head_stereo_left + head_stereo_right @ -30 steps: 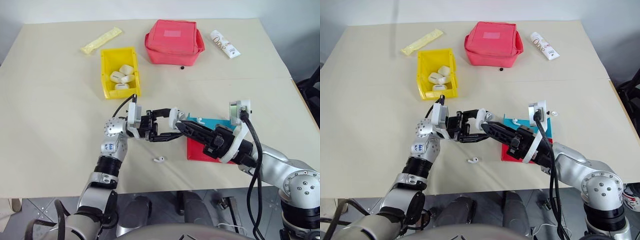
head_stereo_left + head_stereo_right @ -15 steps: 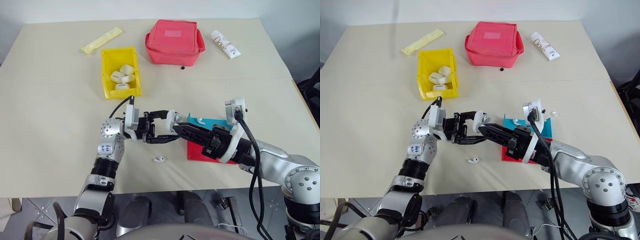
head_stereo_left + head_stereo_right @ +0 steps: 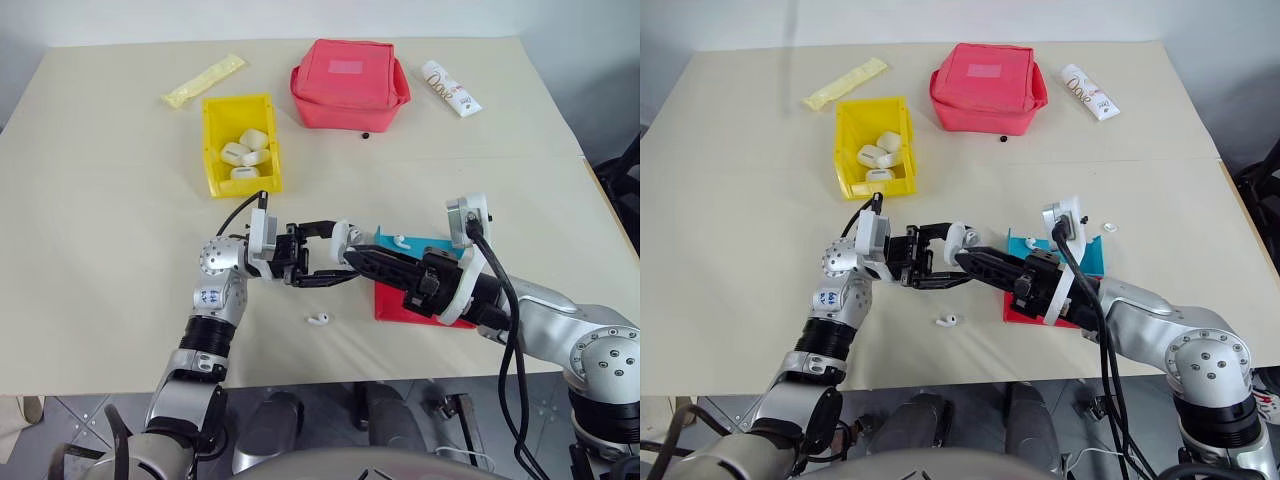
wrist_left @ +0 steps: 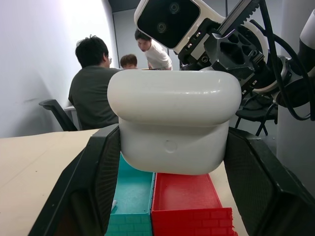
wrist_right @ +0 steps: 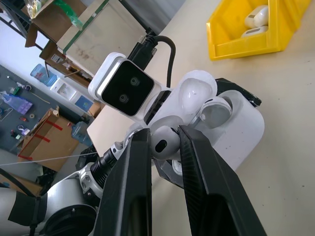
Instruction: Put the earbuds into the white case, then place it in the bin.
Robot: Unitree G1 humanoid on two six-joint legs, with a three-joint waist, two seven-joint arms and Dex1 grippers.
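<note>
Loose earbud [image 3: 318, 320]: lies on the table [image 3: 100, 250] in the lower centre of the left eye view, just below the two grippers, touching neither.
Left gripper [image 3: 325, 253]: centre of the frame, pointing toward the right side; its black fingers [image 4: 98, 182] are clamped on the two sides of the white case [image 4: 173, 124].
White case: held above the table at mid-frame; its lid stands open in the right wrist view, the body facing the right gripper.
Right gripper [image 5: 165, 147]: comes in from the lower right and meets the case; its fingers are nearly together, pinching one earbud [image 5: 165, 141] at the open mouth of the case.
Blue-and-red tray [image 3: 405, 300]: on the table right of centre, partly under the right arm; another earbud [image 3: 399, 240] lies in its blue half.
Small white piece [image 3: 1109, 227]: on the table just right of the tray; too small to tell what it is.
Bin [image 3: 212, 150]: yellow, upper left of centre, well apart from the grippers; several white cases [image 3: 243, 152] lie in it.
Red pouch [image 3: 348, 82]: top centre, right of the bin.
Yellow packet [image 3: 203, 80]: upper left, beyond the bin.
White tube [image 3: 449, 87]: upper right, beside the pouch.
</note>
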